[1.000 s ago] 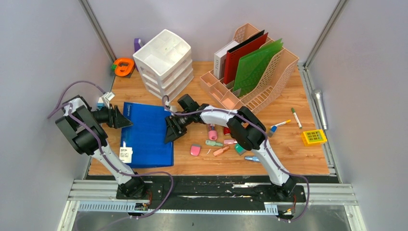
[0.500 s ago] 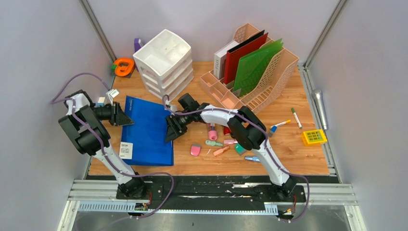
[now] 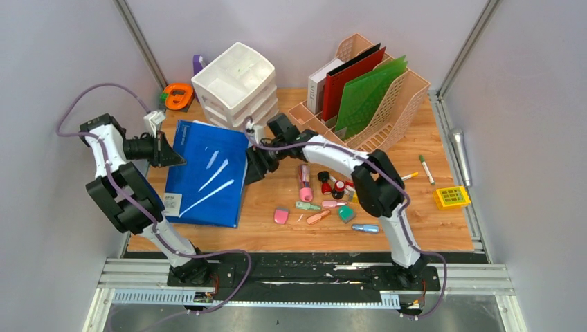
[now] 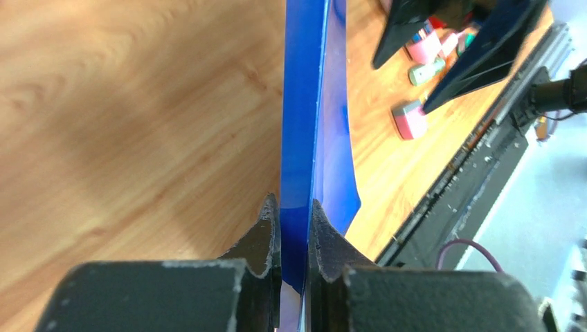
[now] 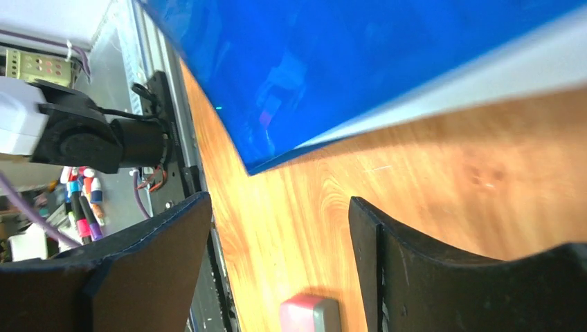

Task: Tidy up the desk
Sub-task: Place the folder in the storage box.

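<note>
Setting: a robotics test cell, with office goods on the bench. The desk [image 3: 429, 221] is boxed in on three sides by plain grey walls [image 3: 55, 69]. A left arm [image 3: 124, 200] and a right arm [image 3: 377, 190] are bolted to a black base plate [image 3: 304, 275], which is carried on aluminium rails [image 3: 291, 299] at the near edge. Purple cables [image 3: 104, 85] are run in the open. Office stock is seen on the wood: white drawer unit [image 3: 235, 83], pink file rack [image 3: 398, 114], blue folder [image 3: 208, 173], scattered markers [image 3: 304, 185].

Edge of the blue folder [image 4: 304, 138] hides between the left fingers [image 4: 259, 242] (label [image 3: 172, 203] unreadable).
</note>
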### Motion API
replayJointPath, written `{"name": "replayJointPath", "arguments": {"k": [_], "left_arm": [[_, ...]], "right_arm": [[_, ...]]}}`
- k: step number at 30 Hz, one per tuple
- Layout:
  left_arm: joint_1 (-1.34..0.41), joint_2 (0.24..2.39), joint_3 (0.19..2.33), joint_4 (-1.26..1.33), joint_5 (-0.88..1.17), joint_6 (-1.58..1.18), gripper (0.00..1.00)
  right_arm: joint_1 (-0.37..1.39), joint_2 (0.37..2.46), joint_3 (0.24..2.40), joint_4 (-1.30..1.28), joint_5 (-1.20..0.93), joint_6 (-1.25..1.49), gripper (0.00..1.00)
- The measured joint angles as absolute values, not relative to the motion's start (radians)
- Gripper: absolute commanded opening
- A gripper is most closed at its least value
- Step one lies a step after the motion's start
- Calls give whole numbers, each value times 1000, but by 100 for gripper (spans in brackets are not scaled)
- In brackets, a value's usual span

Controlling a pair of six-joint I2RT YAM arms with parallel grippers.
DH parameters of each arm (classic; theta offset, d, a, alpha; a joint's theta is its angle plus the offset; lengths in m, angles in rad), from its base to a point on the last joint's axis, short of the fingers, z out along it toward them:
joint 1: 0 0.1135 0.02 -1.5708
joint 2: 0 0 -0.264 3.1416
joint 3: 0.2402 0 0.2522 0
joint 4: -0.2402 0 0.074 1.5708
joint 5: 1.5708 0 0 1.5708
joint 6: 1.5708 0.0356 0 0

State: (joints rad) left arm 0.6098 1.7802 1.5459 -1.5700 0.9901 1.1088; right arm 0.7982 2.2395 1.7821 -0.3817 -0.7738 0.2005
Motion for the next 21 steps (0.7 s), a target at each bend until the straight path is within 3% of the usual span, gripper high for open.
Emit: {"name": "replayJointPath", "arguments": {"k": [11, 21], "left_arm": [[527, 1526, 1768, -1509, 1145, 843, 0], [289, 1254, 1745, -911, 1165, 92, 0]], "right_arm": [[633, 1815, 1817, -468, -643, 22, 79], [285, 1625, 1819, -524, -454, -43, 80]]}}
